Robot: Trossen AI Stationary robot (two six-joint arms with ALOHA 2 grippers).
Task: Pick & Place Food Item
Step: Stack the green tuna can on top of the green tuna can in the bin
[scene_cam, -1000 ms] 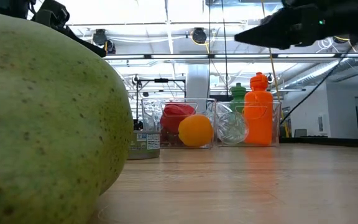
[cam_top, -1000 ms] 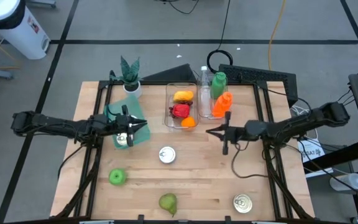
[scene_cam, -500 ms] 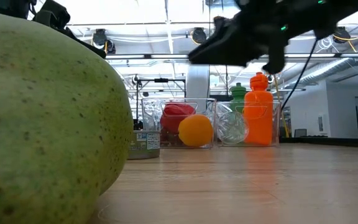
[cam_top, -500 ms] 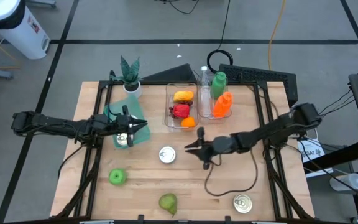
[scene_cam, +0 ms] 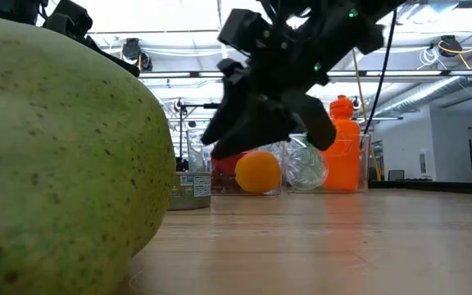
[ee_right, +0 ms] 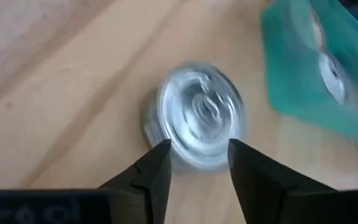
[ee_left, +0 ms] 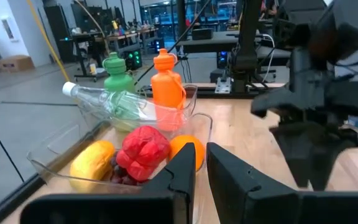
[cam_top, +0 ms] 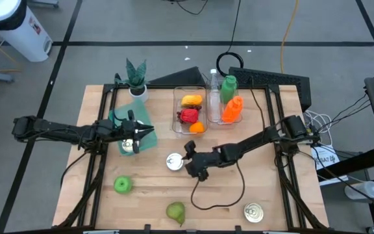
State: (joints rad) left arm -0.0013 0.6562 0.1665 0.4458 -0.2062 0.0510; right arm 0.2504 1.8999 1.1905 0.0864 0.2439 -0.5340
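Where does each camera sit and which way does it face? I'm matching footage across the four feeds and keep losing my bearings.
High view: overhead, straight down on the table; both arms show.
Low view: at tabletop height behind a pear, facing the room; the right gripper hangs in front.
Left wrist view: past the left gripper toward the clear bin.
Right wrist view: down between open fingers at a can.
Shared: the can also appears from overhead.
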